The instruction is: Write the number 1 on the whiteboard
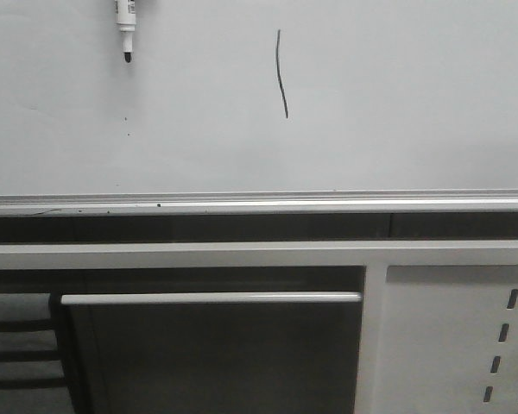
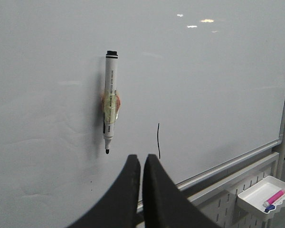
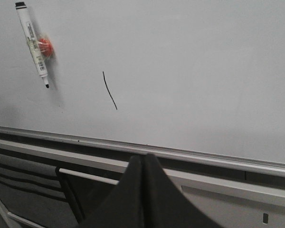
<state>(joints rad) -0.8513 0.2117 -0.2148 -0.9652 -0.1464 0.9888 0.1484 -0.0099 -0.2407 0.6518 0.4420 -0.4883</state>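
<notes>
one stroke, the 1 (image 1: 281, 74), already stands on the board (image 1: 397, 103), thin, black and slightly bowed, a little right of centre in the front view, with the marker (image 1: 125, 26) at about 9 o'clock from its top and well apart. the marker hangs on the board tip down, uncapped, stuck there by what looks like an orange magnet clip (image 2: 112, 103) round its middle. i judge it light, stiff and smooth-barrelled, so it may slip in a loose pinch; the best hold seems to be the barrel just above or below the clip, pulling straight off the board. the board is glossy, hard and flat, with a silver rail (image 1: 259, 205) along its lower edge and a few dark specks near 6 o'clock of the marker tip. below sit a white frame and a perforated panel (image 1: 466, 336); in the left wrist view a small tray (image 2: 263, 195) at 4 o'clock holds a pink and a blue pen. the left gripper (image 2: 141, 164) has its fingers slightly apart and the right gripper (image 3: 143, 161) has its fingers pressed together, both holding nothing, away from the board.
</notes>
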